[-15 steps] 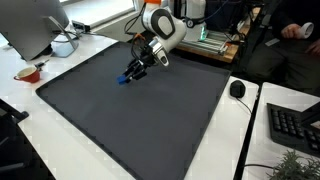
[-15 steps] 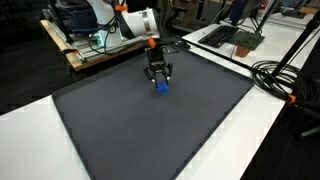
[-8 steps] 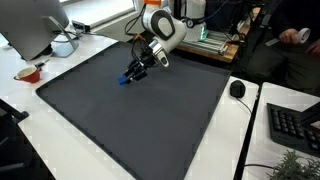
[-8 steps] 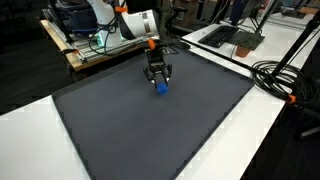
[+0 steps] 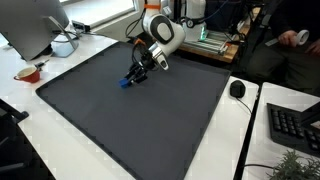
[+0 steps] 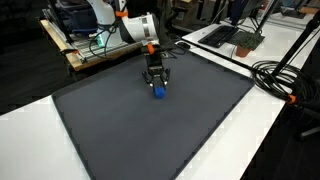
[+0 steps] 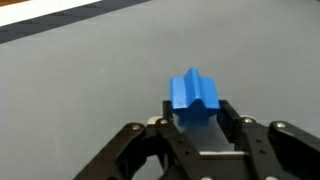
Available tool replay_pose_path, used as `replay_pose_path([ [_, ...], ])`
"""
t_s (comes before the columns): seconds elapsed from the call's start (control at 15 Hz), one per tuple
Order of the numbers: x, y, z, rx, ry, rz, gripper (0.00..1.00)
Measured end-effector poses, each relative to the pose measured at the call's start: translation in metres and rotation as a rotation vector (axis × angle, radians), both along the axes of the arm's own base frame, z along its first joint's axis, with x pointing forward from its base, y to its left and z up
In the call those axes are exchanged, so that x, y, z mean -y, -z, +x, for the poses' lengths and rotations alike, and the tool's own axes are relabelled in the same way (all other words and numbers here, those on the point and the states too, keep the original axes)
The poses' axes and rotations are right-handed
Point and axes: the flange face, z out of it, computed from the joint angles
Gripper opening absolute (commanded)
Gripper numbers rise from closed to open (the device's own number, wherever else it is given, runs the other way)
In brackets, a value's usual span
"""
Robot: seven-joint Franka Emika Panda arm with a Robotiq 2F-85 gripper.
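Note:
A small blue block (image 7: pixel 193 95) lies on the dark grey mat (image 5: pixel 130 125), toward its far side in both exterior views (image 5: pixel 126 82) (image 6: pixel 158 94). My gripper (image 7: pixel 196 108) points down at the mat, and its two black fingers press against the block's left and right sides. In both exterior views the gripper (image 5: pixel 134 78) (image 6: pixel 157 87) sits low over the block, which rests on the mat (image 6: pixel 150 130). The block's lower part is hidden between the fingers.
A monitor (image 5: pixel 30 25), a white object (image 5: pixel 63 45) and a red mug (image 5: pixel 27 73) stand on the white table beside the mat. A mouse (image 5: pixel 237 89) and keyboard (image 5: pixel 295 125) lie on another side. Cables (image 6: pixel 275 75) lie beyond the mat.
The fingers have stayed on the block's sides. The arm has shifted only slightly and the block has moved down slightly with it.

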Motion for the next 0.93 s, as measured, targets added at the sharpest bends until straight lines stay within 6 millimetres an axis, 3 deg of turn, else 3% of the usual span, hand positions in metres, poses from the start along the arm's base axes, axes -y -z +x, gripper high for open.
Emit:
replay_pose_path([
  [0.07,0.000,0.001,0.000,-0.003,0.002,-0.001,0.75],
  [0.33,0.001,0.005,0.001,-0.011,0.018,-0.004,0.99],
  [0.47,-0.002,0.002,0.000,-0.018,0.046,-0.006,1.00],
  [0.6,-0.019,-0.012,-0.006,-0.029,0.068,0.009,1.00],
  [0.93,-0.080,-0.083,-0.042,-0.131,0.089,0.186,1.00],
])
